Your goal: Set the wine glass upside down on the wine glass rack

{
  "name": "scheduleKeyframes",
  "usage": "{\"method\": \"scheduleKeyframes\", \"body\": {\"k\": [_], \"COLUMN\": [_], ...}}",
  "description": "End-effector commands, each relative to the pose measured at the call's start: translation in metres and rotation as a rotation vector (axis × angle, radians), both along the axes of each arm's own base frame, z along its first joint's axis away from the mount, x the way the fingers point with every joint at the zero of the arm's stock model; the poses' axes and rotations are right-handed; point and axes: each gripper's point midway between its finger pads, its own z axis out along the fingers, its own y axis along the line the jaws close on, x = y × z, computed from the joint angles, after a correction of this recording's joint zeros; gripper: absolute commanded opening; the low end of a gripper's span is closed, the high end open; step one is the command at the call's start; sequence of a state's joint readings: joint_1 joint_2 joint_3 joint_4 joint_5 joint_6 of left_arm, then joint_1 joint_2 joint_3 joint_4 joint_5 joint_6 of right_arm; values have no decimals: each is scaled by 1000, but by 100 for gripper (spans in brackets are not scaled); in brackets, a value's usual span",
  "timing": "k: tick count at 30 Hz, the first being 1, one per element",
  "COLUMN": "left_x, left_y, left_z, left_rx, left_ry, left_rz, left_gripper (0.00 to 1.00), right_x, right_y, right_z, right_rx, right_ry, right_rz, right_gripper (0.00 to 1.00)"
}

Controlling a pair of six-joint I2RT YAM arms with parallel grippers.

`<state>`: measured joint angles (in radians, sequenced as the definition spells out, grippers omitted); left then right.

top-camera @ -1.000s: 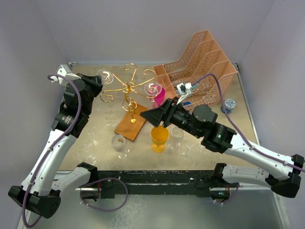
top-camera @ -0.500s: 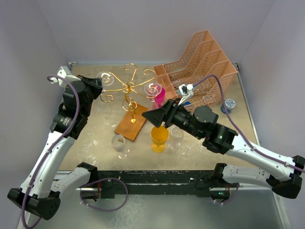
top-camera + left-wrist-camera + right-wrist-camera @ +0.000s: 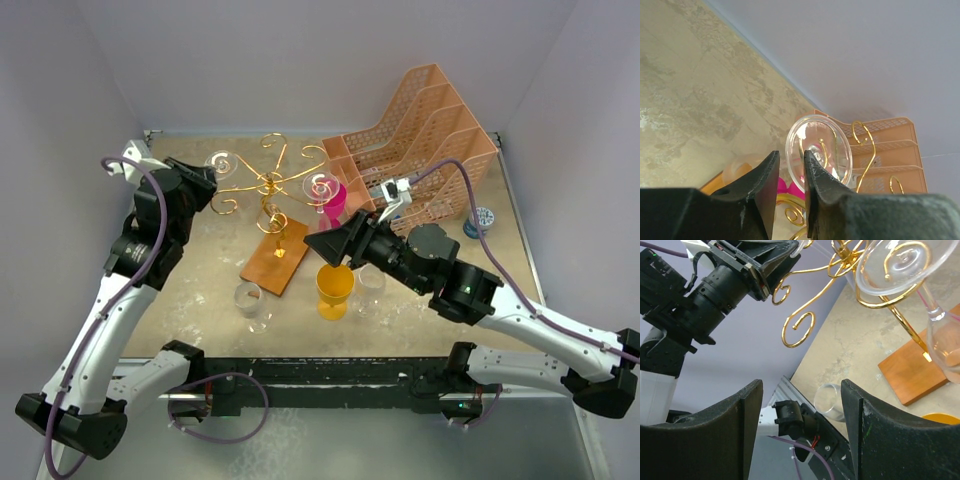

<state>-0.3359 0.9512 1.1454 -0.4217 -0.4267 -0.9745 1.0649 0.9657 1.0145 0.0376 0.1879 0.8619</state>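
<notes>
Near edge of the table (image 3: 190, 270): a clear glass (image 3: 249, 298), a yellow glass (image 3: 335, 288) and a 2nd clear glass (image 3: 372, 280) stand in a loose row. The 2 right ones are close together. The right pincer (image 3: 316, 243) hovers just above the yellow glass and points left at the rack (image 3: 270, 186), whose brown base (image 3: 275, 258) lies beside its tip. Farther back, the left pincer (image 3: 203, 185) sits at the rack's left arm, just beside the glass (image 3: 220, 160). The glass hangs foot-up in the left scroll. A clear glass (image 3: 333, 200) hangs foot-up from a right-hand scroll. The organiser (image 3: 420, 140) is at the far right.

The top view gives the layout, but neither pincer's gap reads there. The left wrist view shows the fingers (image 3: 760, 180) parted by a narrow slit with nothing between them. The glass foot is just past the tips, with gold wire curling across it. The right wrist view shows the fingers (image 3: 730, 430) spread wide and empty. It also shows the other glass's stem running down from its foot to the bowl, and the left arm across the rack.

Against 1 second ago, the left pincer has lowered slightly and opened at the glass foot and the right pincer has shifted a little right. The glass has come down slightly; the rack and the 3 standing glasses have not moved.
</notes>
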Motion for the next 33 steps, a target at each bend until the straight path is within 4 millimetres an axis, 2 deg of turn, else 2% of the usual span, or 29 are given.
{"method": "scheduleKeyframes", "body": {"k": [1, 6, 11, 18, 22, 24, 27, 33], "left_x": [-3, -10, -26, -71, -103, -116, -131, -145], "left_y": [8, 12, 25, 44, 44, 43, 42, 51], "left_z": [12, 24, 36, 39, 40, 33, 24, 20], "left_rx": [36, 58, 112, 209, 257, 274, 289, 302], "left_ry": [-1, -8, -1, 41, 26, 38, 46, 47], "left_rz": [17, 21, 42, 32, -51, -92, -132, -114], "left_gripper": [25, 35, 45, 51, 53, 54, 54, 54], "right_x": [4, 4, 2, -2, 1, 2, 0, 1], "right_y": [-12, -22, -42, -63, -71, -68, -53, -30], "right_z": [4, -8, -28, -71, -94, -103, -108, -130], "right_rx": [8, -27, -102, -433, -641, -698, -710, -739], "right_ry": [7, 38, 47, 21, 22, 24, 11, 34], "right_rz": [-60, -88, -125, -97, -78, -55, 13, 75], "right_gripper": [66, 66, 67, 69, 70, 70, 68, 62]}}
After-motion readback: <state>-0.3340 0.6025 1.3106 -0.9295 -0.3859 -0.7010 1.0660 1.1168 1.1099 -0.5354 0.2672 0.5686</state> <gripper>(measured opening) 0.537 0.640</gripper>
